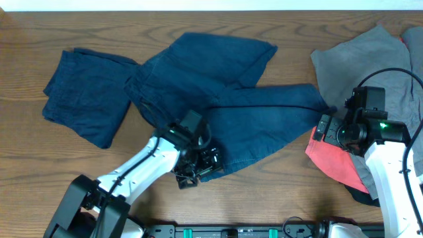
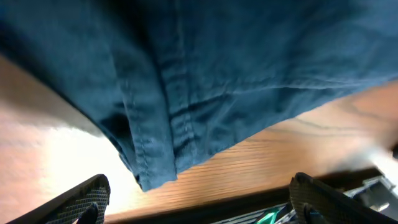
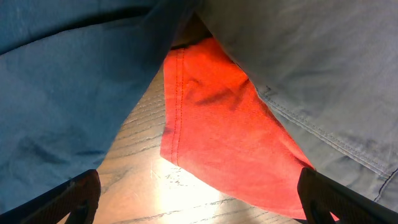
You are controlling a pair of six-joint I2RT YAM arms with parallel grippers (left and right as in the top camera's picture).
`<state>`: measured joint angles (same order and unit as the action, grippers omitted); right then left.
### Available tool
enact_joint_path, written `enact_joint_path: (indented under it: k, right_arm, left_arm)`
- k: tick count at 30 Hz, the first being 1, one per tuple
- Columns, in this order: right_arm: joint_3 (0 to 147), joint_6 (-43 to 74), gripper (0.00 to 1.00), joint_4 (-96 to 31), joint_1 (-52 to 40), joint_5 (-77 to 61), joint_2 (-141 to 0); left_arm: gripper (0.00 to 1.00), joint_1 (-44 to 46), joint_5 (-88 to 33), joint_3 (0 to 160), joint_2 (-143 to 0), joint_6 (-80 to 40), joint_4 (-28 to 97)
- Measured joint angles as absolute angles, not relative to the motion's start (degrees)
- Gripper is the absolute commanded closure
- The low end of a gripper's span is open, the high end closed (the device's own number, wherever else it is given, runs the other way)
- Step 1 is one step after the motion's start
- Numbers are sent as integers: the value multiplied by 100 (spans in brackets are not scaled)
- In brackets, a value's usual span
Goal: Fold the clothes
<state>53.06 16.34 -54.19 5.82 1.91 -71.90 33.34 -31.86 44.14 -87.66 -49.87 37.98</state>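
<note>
Dark blue trousers (image 1: 231, 99) lie spread across the middle of the table, one leg reaching right. A second dark blue garment (image 1: 82, 96) lies folded at the left. My left gripper (image 1: 198, 168) is open and empty at the trousers' near hem, whose corner (image 2: 152, 177) shows just ahead of the fingers in the left wrist view. My right gripper (image 1: 324, 125) is open and empty at the right, over a red garment (image 3: 230, 137) and next to the blue leg end (image 3: 68, 81). A grey garment (image 1: 370, 56) lies over the red one.
The table's front edge (image 2: 249, 199) is close to my left gripper. A pile of grey, red and dark clothes fills the right side (image 1: 396, 99). Bare wood (image 1: 39, 165) shows at the front left.
</note>
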Motion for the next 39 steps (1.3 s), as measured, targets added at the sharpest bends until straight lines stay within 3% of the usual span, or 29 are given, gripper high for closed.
enact_joint_path:
  k: [10, 19, 20, 24, 26, 33, 39]
  right_arm:
    - [5306, 1634, 1, -5413, 582, 191, -7190]
    - [5306, 1634, 1, -5417, 582, 189, -7190]
    - [5306, 1634, 1, -5415, 582, 189, -7190]
    - [5306, 1634, 1, -5417, 582, 189, -7190]
    - [5306, 1634, 1, -5419, 582, 189, -7190]
    - [5306, 1634, 1, -5474, 582, 189, -7190]
    - [5295, 1634, 1, -5511, 582, -32, -7201]
  left_arm:
    - [7, 4001, -2154, 4348, -8766, -7223, 3190]
    - [12, 4235, -1264, 4348, -8766, -8237, 2910]
    - [16, 4259, -1210, 4348, -8766, -8291, 2912]
    - [72, 4344, -1127, 4348, -8766, -8508, 2941]
    - [91, 4359, -1103, 4348, -8766, -8571, 2980]
    - [94, 4327, -882, 4348, -8766, -8567, 3826]
    - [94, 3771, -825, 4346, -8473, -8049, 4770]
